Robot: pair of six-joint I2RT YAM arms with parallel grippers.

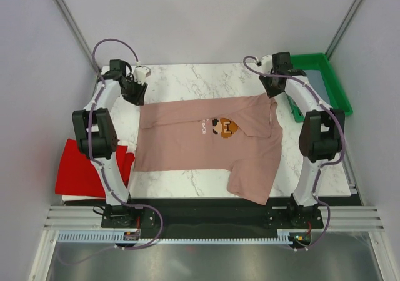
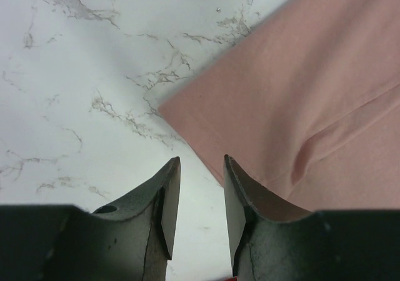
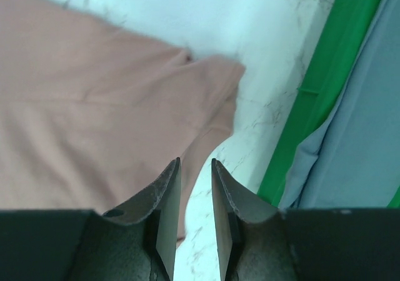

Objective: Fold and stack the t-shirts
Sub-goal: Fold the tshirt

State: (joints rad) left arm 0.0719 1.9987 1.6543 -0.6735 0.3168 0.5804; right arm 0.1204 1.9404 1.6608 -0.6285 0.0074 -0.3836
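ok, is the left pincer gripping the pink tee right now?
No, the left pincer stands open with only table between its jaws; the pink tee lies flat just ahead.

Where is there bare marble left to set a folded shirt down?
Free: the far strip of table beyond the pink t-shirt; a narrower near strip in front of it. Crowded: left edge, red t-shirt; far right corner, green tray holding the grey-blue t-shirt.

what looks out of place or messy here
The dusty-pink cloth t-shirt lies spread but crooked on the white marble table: its near sleeve juts toward the front edge. The bright red cloth t-shirt sits folded at the table's left edge, partly under the left arm.
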